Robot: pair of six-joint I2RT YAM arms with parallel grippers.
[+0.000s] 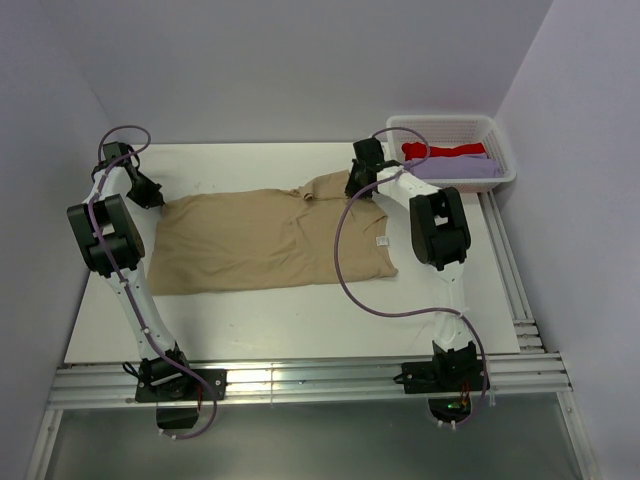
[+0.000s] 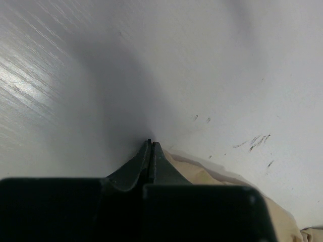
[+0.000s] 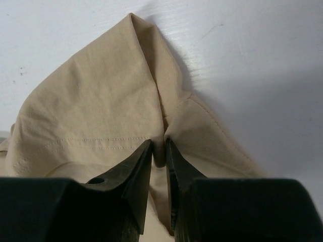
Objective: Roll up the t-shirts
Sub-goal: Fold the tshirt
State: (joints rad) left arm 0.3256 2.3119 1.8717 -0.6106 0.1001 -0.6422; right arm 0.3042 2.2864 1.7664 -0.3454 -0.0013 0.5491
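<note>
**A:** What do the right fingers (image 3: 159, 143) have?

**B:** A raised ridge of the tan t-shirt (image 3: 96, 101). They stand only a narrow gap apart, with the fold of cloth filling it. Around them the fabric lies low on the desk (image 1: 300, 320), folded and creased. A stitched hem runs across it, so I take it for the far sleeve.

**A:** And the left fingers (image 2: 150, 146)?

**B:** Pressed tip to tip, with no gap. They sit low at the shirt's opposite end, right by its edge. Cloth shows just beside and under them, but I cannot tell whether any is caught between them.

**A:** Where does the shirt itself lie?

**B:** Spread lengthwise across the middle of the desk, between the two arms. It is mostly flat, with its small white neck label (image 1: 381, 241) showing toward the right end. No part of it is rolled.

**A:** The others?

**B:** A red t-shirt (image 1: 450, 150) and a lavender t-shirt (image 1: 460, 170) lie in the white basket (image 1: 506, 165) at the far right corner, touching each other. I cannot tell whether they are rolled.

**A:** So how far along are we?

**B:** Early, I'd say. The tan one looks to be at the tidying stage, with its sleeve about to be handled. The rolling of it is all ahead, and perhaps that of the two basket shirts as well.
</note>
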